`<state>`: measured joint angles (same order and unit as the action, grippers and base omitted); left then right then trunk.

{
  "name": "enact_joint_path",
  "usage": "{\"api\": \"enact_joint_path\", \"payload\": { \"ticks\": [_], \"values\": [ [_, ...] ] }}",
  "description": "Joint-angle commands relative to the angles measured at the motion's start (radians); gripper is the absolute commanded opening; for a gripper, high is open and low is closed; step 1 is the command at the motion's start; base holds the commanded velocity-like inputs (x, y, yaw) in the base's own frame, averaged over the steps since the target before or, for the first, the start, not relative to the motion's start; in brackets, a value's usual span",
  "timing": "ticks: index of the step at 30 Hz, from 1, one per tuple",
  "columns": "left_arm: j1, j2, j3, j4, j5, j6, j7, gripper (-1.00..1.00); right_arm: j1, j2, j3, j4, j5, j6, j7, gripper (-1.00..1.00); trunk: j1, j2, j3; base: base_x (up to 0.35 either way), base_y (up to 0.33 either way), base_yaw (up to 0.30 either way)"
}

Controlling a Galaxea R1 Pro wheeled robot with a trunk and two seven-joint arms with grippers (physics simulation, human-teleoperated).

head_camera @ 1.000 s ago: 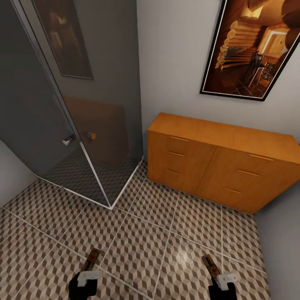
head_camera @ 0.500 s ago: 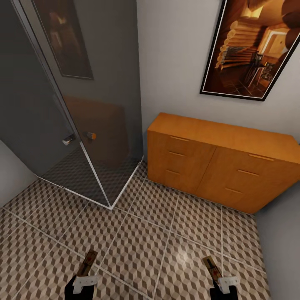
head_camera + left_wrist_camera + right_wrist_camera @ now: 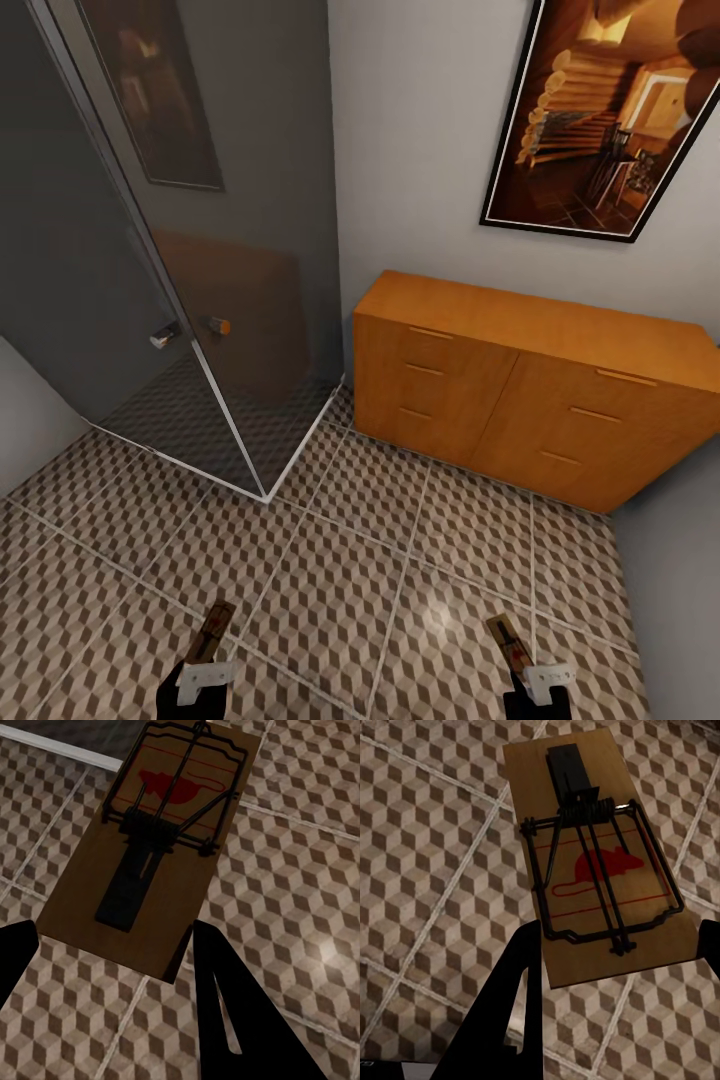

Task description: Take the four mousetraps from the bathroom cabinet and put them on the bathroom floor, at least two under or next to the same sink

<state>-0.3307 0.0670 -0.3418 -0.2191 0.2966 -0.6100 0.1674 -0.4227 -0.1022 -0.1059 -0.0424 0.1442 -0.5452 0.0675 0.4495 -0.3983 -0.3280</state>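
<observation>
So both arms are down at the bottom edge of the head view, each carrying one trap. The left gripper (image 3: 205,655) with its black fingers and white bracket is clamped on a small flat brown wooden mousetrap (image 3: 214,632), and from the left wrist view you can see that board (image 3: 154,844) up close: dark wire spring and bar, a red mouse print, a black finger (image 3: 240,1012) on one side and another at the opposite edge, so it's pinched between them above the tiles. Same deal on the other side: the right gripper (image 3: 525,668) is closed on a second little brown wooden mousetrap (image 3: 507,640), and the right wrist view shows it (image 3: 592,855) with the wire frame over the red mouse drawing, one dark finger (image 3: 514,1005) pressed along its edge. Both traps stick forward out of the grippers, well apart from each other. Under everything is the bathroom floor with brown, beige and white cube-pattern tiles (image 3: 360,570) and pale grout. Ahead against the wall sits the low orange-wood cabinet with six flat drawer fronts (image 3: 520,390), all drawers looking shut. To its left is a dark glass shower enclosure with a metal frame (image 3: 200,300), and above the cabinet hangs a black-framed picture in warm brown tones (image 3: 590,110).
</observation>
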Motion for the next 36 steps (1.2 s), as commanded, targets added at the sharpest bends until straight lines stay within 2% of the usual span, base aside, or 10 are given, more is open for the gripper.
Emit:
{"api": "enact_joint_path", "payload": {
  "ticks": [1,17,36],
  "values": [
    [-0.001,0.001,-0.009,0.0,0.004,-0.002,0.011,-1.0,-0.001,0.0,-0.009,0.001,0.005,-0.004,0.006,-1.0,0.0,-0.002,-0.002,0.0,0.0,0.0],
    [-0.001,0.001,-0.009,0.0,0.004,-0.002,0.011,-1.0,-0.001,-0.001,-0.009,0.001,0.005,-0.007,0.006,-1.0,0.0,-0.002,-0.009,0.0,0.0,0.085],
    [-0.001,0.001,-0.009,0.004,0.004,-0.002,0.011,-1.0,-0.001,-0.001,-0.009,0.001,0.005,-0.007,0.006,-1.0,0.0,-0.002,0.018,0.0,0.0,0.034]
  ]
}}
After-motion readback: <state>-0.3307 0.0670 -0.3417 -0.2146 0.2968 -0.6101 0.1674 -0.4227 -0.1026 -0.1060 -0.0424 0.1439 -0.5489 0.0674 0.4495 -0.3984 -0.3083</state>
